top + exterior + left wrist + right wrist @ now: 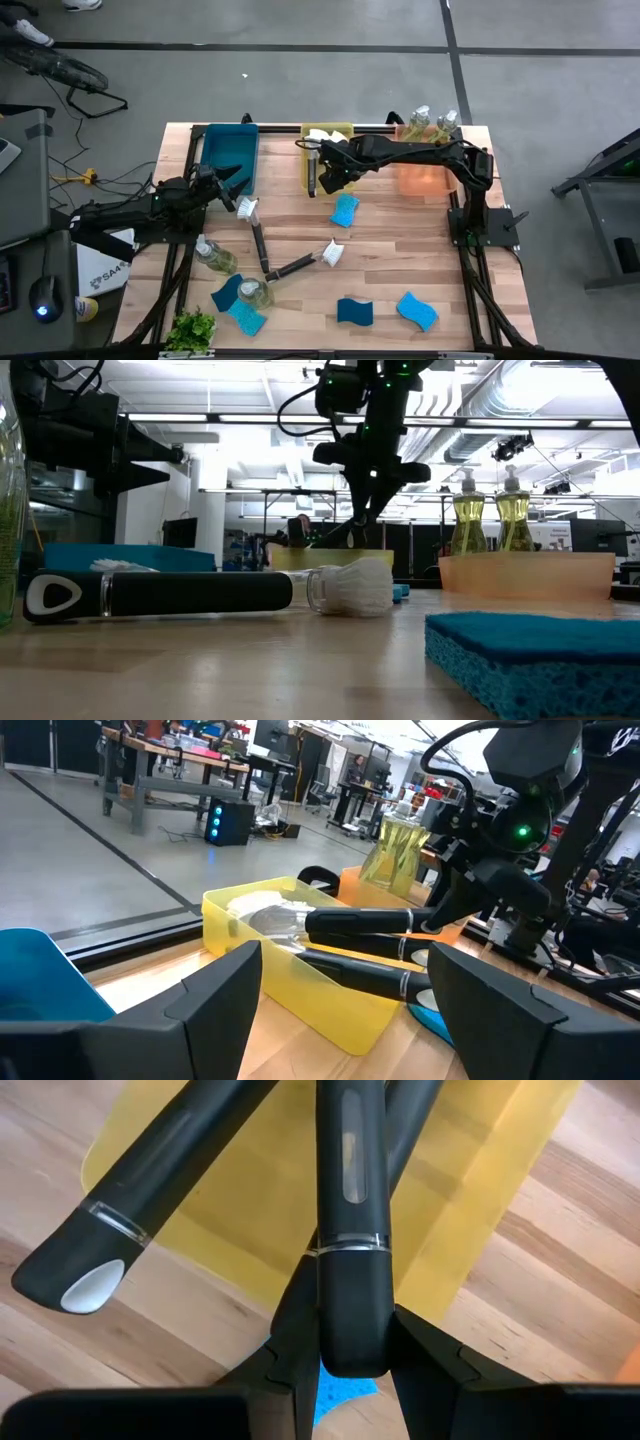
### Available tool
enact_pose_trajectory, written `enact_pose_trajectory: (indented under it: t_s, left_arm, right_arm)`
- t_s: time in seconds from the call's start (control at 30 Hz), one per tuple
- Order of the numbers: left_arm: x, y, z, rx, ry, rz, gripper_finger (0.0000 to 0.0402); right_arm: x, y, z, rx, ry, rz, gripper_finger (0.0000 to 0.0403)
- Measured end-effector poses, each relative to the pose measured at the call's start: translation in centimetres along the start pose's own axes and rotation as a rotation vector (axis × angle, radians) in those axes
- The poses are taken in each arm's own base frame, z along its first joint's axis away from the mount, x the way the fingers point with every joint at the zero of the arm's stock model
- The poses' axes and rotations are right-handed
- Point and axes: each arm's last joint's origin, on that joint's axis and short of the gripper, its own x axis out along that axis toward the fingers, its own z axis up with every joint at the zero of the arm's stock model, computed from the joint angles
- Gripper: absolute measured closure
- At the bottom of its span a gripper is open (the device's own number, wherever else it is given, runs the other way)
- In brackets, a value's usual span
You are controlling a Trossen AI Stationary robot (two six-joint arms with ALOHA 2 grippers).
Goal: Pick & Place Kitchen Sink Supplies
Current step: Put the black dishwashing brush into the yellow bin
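Right gripper (pixel 345 1365) clamped a dish brush (pixel 350 1230) handle over yellow bin (pixel 318 178), bench's far edge; left gripper (pixel 340 1010) wide, empty.

both arms are matte black, built from tubular links with black cables; the right arm (pixel 520 830) carries a lit green indicator.

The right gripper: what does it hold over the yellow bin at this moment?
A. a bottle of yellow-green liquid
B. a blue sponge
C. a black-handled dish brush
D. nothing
C: in the right wrist view the right gripper is closed on the black handle of a dish brush, which points into the yellow bin.
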Motion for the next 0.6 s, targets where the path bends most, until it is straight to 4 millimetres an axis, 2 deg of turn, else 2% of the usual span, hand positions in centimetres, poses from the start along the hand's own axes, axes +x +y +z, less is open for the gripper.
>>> enact_pose_trajectory:
  t_s: [0.27, 0.6]
  left_arm:
    - [0.0, 0.0, 0.01, 0.0, 0.0, 0.0, 0.0121]
    - [0.0, -0.01, 0.01, 0.0, 0.0, 0.0, 0.0121]
  right_arm:
    - [0.0, 0.06, 0.03, 0.013, -0.002, 0.006, 0.0304]
    - [-0.02, 0.37, 0.13, 0.172, 0.015, 0.061, 0.0304]
